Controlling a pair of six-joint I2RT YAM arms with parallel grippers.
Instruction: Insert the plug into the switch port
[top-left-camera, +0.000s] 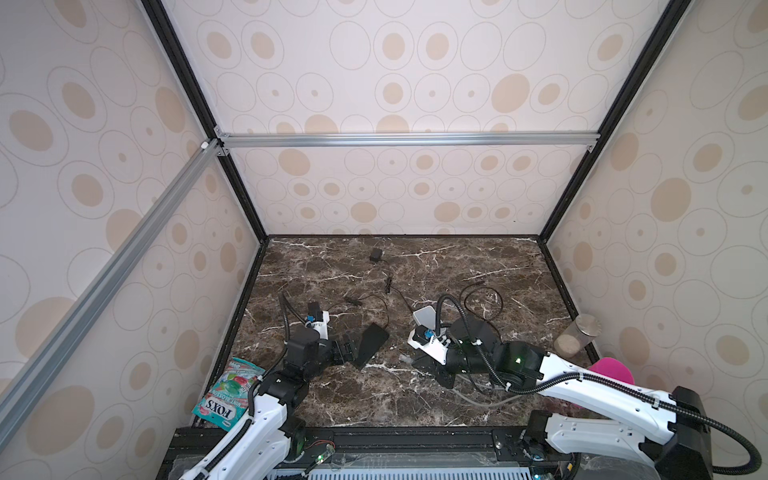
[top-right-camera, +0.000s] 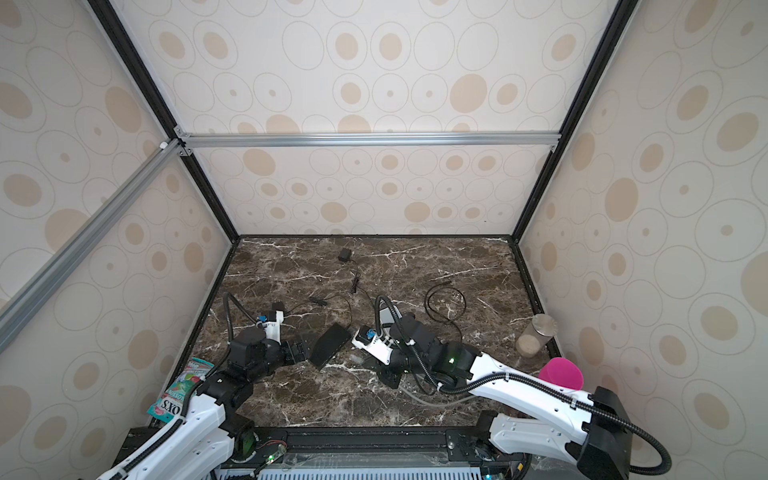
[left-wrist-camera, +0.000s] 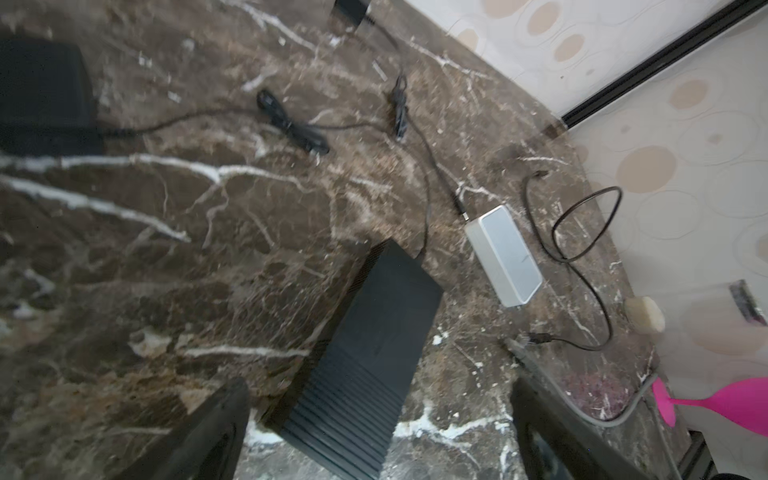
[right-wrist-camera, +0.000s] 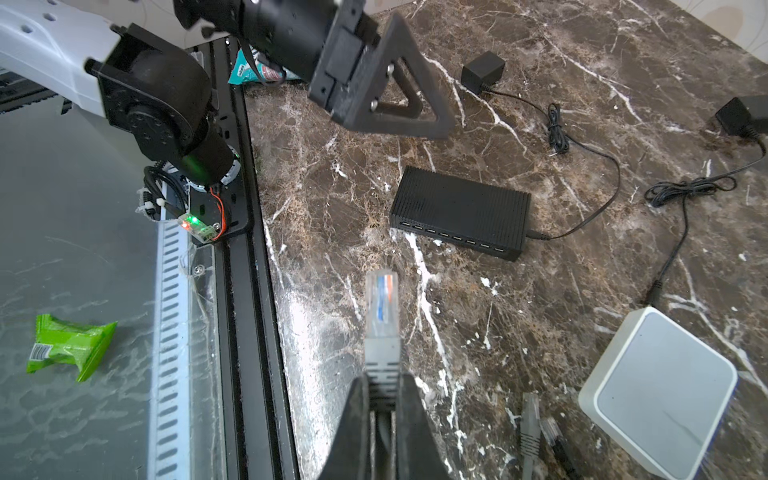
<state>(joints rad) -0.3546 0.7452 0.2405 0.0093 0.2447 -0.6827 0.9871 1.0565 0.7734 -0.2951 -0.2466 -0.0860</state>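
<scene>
The switch (right-wrist-camera: 459, 210) is a black ribbed box lying flat on the marble table; it also shows in both top views (top-left-camera: 372, 345) (top-right-camera: 330, 345). A row of ports (right-wrist-camera: 453, 239) lines its long front face, which is turned towards my right gripper. My right gripper (right-wrist-camera: 381, 380) is shut on the grey boot of the plug (right-wrist-camera: 381, 303). The clear tip with coloured wires sticks out ahead, a short way from the ports and not touching them. My left gripper (left-wrist-camera: 374, 436) stands open, its fingers wide apart, still above and short of the switch (left-wrist-camera: 365, 361).
A white box (right-wrist-camera: 660, 390) with a black lead lies beside my right gripper. Two black power adapters (right-wrist-camera: 482, 68) (right-wrist-camera: 739, 116) and thin cords lie further off. Loose cable ends (right-wrist-camera: 530, 424) lie nearby. A jar (top-left-camera: 577, 334), a pink cup (top-left-camera: 613, 370) and a candy bag (top-left-camera: 228, 392) sit at the table's edges.
</scene>
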